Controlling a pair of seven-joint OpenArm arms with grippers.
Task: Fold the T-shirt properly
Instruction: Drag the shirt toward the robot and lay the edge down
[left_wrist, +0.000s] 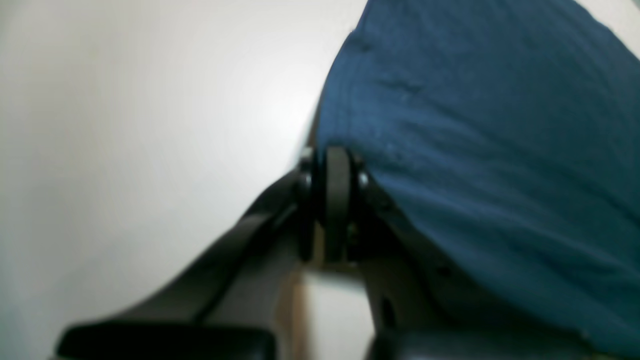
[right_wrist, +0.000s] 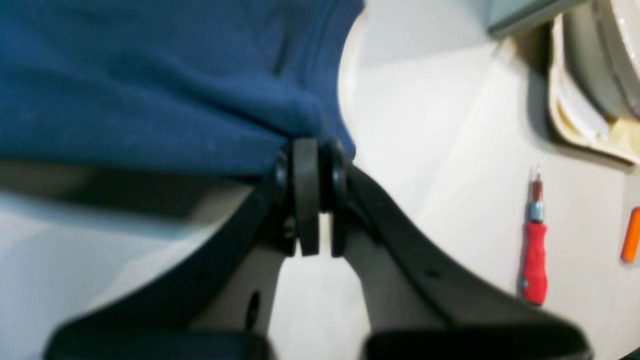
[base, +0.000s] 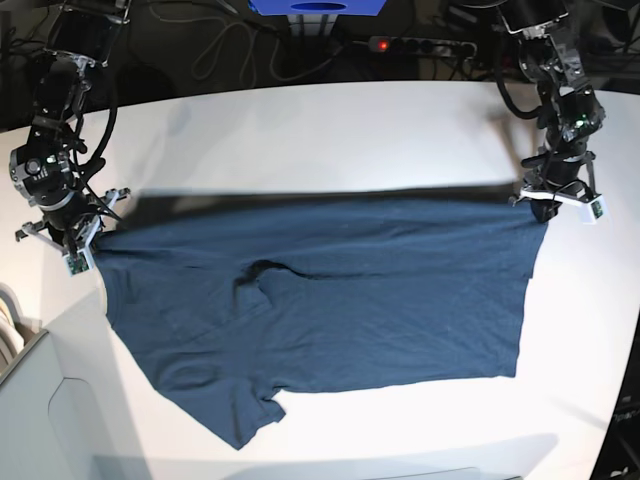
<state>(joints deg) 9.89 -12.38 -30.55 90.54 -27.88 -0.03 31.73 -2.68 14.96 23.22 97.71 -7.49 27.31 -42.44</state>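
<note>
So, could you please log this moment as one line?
T-shirt: stretched between both arms, lower part on table | left gripper: shut on T-shirt edge | right gripper: shut on T-shirt edge | fold: not yet made

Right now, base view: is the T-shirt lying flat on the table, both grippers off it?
No. The T-shirt hangs stretched between the left gripper and the right gripper, each pinching a corner above the table.

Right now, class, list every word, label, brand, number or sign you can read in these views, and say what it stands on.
None: no text can be read in any view.
T-shirt: plain dark blue, no print or label showing.
Red-handled screwdriver: no marking legible.
Power strip at the far table edge: only a red light shows, any lettering is too small.
</note>
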